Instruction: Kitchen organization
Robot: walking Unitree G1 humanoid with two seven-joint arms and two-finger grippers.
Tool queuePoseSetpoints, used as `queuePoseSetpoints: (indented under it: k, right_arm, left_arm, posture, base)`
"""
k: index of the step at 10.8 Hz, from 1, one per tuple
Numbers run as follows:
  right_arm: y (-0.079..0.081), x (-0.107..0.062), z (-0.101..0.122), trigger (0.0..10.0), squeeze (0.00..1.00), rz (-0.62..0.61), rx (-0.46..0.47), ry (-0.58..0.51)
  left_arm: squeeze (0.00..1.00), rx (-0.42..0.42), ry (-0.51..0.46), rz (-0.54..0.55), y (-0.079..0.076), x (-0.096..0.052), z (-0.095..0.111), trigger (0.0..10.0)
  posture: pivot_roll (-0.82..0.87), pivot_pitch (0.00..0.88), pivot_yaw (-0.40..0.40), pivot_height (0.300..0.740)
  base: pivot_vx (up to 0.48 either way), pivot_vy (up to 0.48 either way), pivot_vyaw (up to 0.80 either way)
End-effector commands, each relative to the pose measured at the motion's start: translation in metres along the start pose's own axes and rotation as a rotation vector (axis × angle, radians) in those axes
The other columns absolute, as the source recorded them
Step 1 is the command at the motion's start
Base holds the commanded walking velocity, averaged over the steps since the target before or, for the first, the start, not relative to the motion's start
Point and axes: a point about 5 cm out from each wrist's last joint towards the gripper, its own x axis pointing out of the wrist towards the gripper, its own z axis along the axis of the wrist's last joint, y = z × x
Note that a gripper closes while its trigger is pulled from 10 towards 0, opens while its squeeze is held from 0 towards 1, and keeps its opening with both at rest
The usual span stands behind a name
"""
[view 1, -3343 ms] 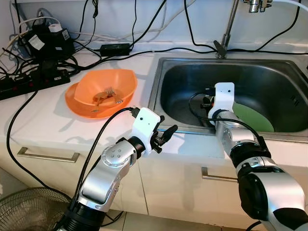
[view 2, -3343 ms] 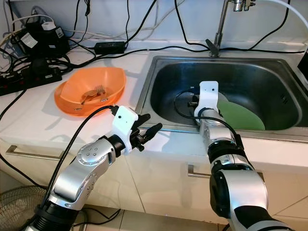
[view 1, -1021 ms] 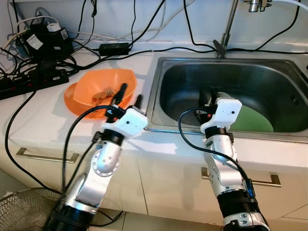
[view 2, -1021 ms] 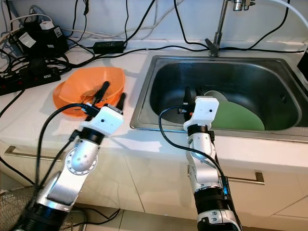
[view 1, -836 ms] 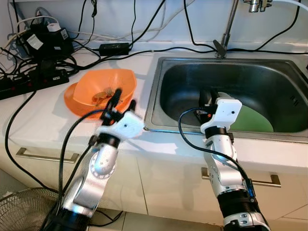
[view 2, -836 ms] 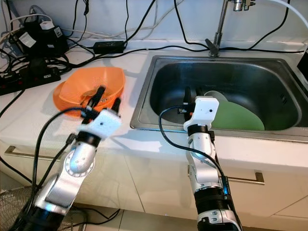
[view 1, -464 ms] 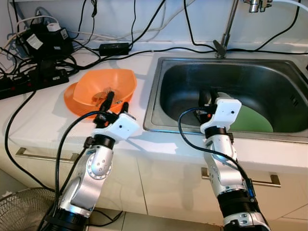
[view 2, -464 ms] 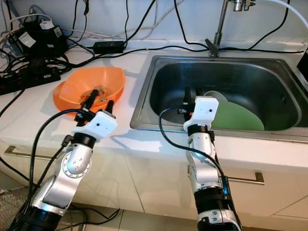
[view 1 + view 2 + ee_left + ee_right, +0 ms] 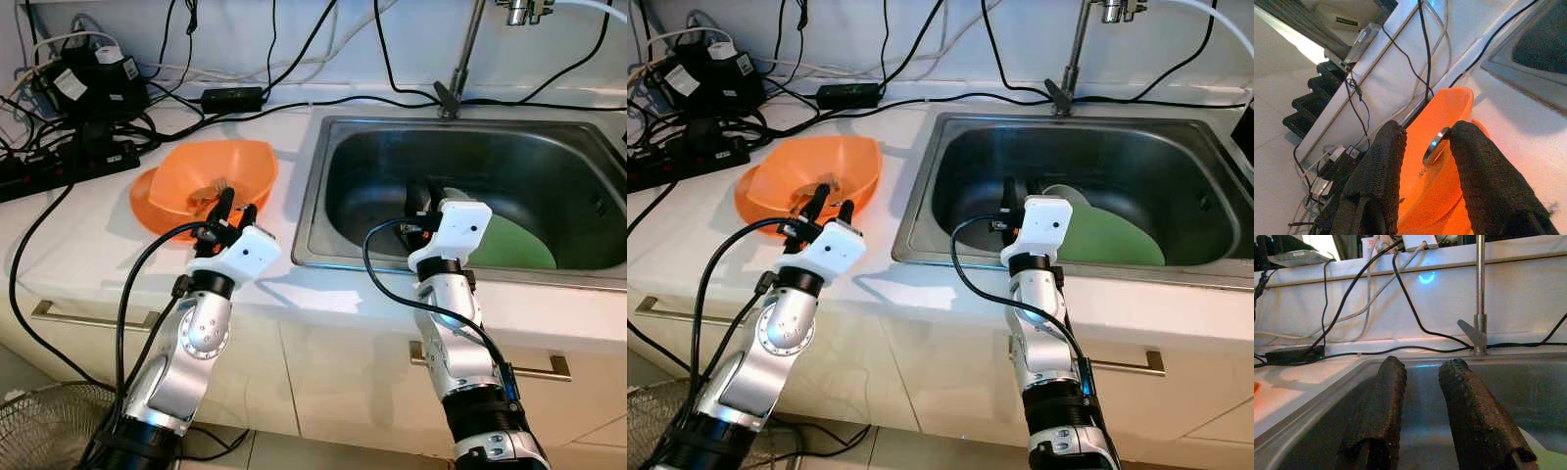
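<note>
An orange bowl (image 9: 211, 168) sits stacked on an orange plate (image 9: 147, 201) on the white counter, left of the sink (image 9: 312, 211). Metal cutlery (image 9: 217, 185) lies inside the bowl. My left gripper (image 9: 238, 204) hovers at the bowl's near rim, open. In the left wrist view a rounded metal utensil end (image 9: 1434, 147) shows in the gap between the left gripper's (image 9: 1427, 129) fingers, above the orange bowl (image 9: 1449, 112). My right gripper (image 9: 421, 194) stands open over the near part of the basin with nothing between its fingers (image 9: 1391, 396). A green plate (image 9: 517, 245) lies on the sink floor beside a pale cup (image 9: 1064, 193).
Power strips, adapters and tangled cables (image 9: 83, 117) crowd the back left of the counter. A black adapter (image 9: 233, 98) and cords run along the wall. The tap (image 9: 468, 49) rises behind the sink. A fan (image 9: 44, 431) stands on the floor at lower left.
My left gripper has risen from the counter's front edge to the bowl's rim, and its fingers have drawn closer together. The right gripper has stayed still over the last second.
</note>
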Motion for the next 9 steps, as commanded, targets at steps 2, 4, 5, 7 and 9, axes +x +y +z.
queuePoseSetpoints:
  k: [2,4,5,7,9]
  right_arm:
    - [0.005,0.0,-0.006,10.0,0.0,0.004,0.006,0.038]
    - [0.005,0.0,-0.006,10.0,0.0,0.003,0.006,0.038]
    - [0.004,0.0,-0.006,10.0,0.0,0.001,0.006,0.037]
    - [0.004,0.0,-0.006,10.0,0.0,0.001,0.006,0.038]
    - [0.005,0.0,-0.006,10.0,0.0,0.003,0.007,0.038]
  left_arm:
    - [0.0,0.002,0.006,-0.007,-0.002,0.006,-0.001,10.0]
    - [0.0,0.003,0.003,-0.015,-0.004,0.011,0.001,10.0]
    - [0.0,0.003,0.004,-0.017,-0.004,0.012,0.0,10.0]
    - [0.0,0.001,-0.003,-0.014,-0.004,0.014,0.001,4.4]
    - [0.0,0.001,-0.003,-0.011,-0.004,0.014,0.001,0.0]
  posture:
    - [0.1,0.0,0.058,0.74]
    - [0.1,0.0,0.058,0.74]
    - [0.1,0.0,0.057,0.74]
    - [0.1,0.0,0.057,0.74]
    - [0.1,0.0,0.058,0.74]
  base:
    - [0.0,0.0,0.0]
    - [0.0,0.0,0.0]
    - [0.0,0.0,0.0]
    - [0.0,0.0,0.0]
    - [0.0,0.0,0.0]
